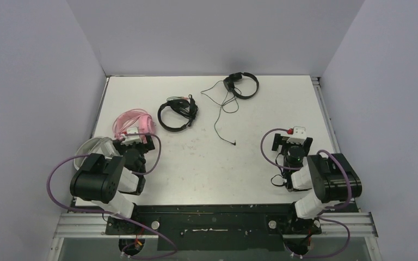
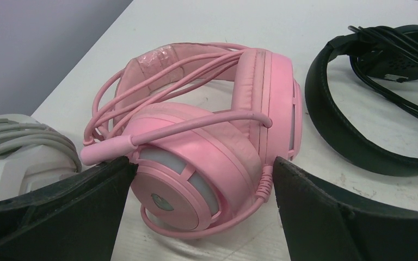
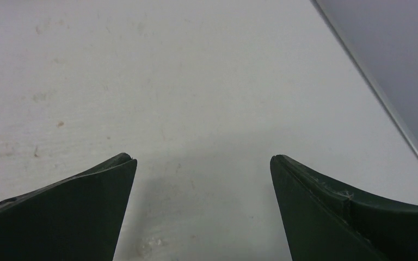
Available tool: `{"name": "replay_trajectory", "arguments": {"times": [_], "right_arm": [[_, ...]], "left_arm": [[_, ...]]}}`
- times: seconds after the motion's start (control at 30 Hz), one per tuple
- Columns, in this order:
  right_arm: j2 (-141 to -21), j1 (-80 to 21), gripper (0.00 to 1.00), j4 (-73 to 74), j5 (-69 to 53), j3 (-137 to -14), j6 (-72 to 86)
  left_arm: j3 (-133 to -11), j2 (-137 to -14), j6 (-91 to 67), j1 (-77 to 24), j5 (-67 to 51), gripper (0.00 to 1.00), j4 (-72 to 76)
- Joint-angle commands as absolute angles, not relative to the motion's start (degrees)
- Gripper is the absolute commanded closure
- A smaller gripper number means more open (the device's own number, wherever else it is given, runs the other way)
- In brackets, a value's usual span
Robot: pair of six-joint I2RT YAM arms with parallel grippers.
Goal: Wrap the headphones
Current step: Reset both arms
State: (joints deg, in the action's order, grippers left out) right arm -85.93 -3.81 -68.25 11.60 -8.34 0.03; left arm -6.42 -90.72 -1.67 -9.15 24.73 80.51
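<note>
The pink headphones lie at the left of the table, their pink cable looped over the band. In the left wrist view one pink ear cup sits between the wide-apart fingers of my left gripper, which is open around it. The bulky white-grey headset lies just left of that gripper. A thin black headset rests mid-table. Another black headset lies at the back, its cord trailing loose toward me. My right gripper hangs open over bare table, holding nothing.
Grey walls enclose the table on three sides. The right gripper is close to the table's right edge. The black headband lies just right of the pink pair.
</note>
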Motion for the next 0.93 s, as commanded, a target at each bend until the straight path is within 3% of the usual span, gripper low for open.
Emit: {"name": "replay_trajectory", "arguments": {"times": [0.0,0.17,0.9], "right_arm": [[-92.1,-3.8,0.00,-81.4,12.1,-8.4,0.4],[-92.1,-1.2,0.00,-68.1,3.7,-15.2,-0.1],[-92.3,-0.6,0.00,-68.1,2.6,-15.5,0.0]], "left_arm": [[-9.8,-90.8,-3.3,-8.1,23.3,0.03,75.8],[-13.7,-92.0,-2.8,-8.0,23.0,0.03,70.0],[-13.5,-92.3,-1.0,-7.8,18.6,0.03,71.2]]}}
